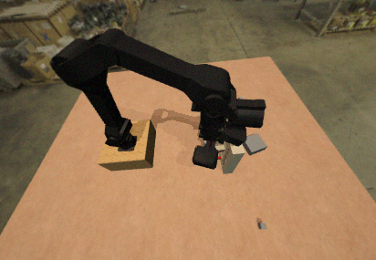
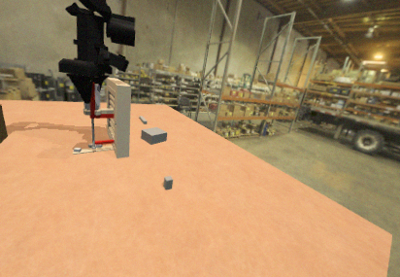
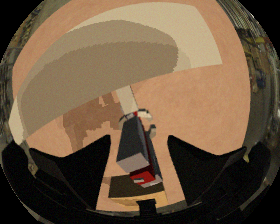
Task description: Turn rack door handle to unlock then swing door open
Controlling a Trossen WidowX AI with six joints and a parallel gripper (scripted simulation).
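Observation:
The rack's upright pale panel (image 1: 232, 161) (image 2: 123, 126) stands on the table, its slatted side facing the arm. Red brackets join it to the handle side. The upright grey-and-red handle (image 2: 93, 93) (image 3: 131, 145) rises beside it; in the top view the arm mostly hides it. My gripper (image 2: 93, 98) (image 3: 139, 139) points down over the handle and is open, one finger on each side, with gaps showing in the wrist view. Whether a finger touches the handle lower down cannot be told. The door's exact angle and the handle's turn are not clear from these views.
A flat grey block (image 1: 255, 144) (image 2: 154, 136) lies just behind the panel. A thin grey bar (image 2: 143, 120) lies farther back. A small grey block (image 1: 262, 225) (image 2: 168, 183) stands nearer the front. The arm's base is on a wooden block (image 1: 130, 161).

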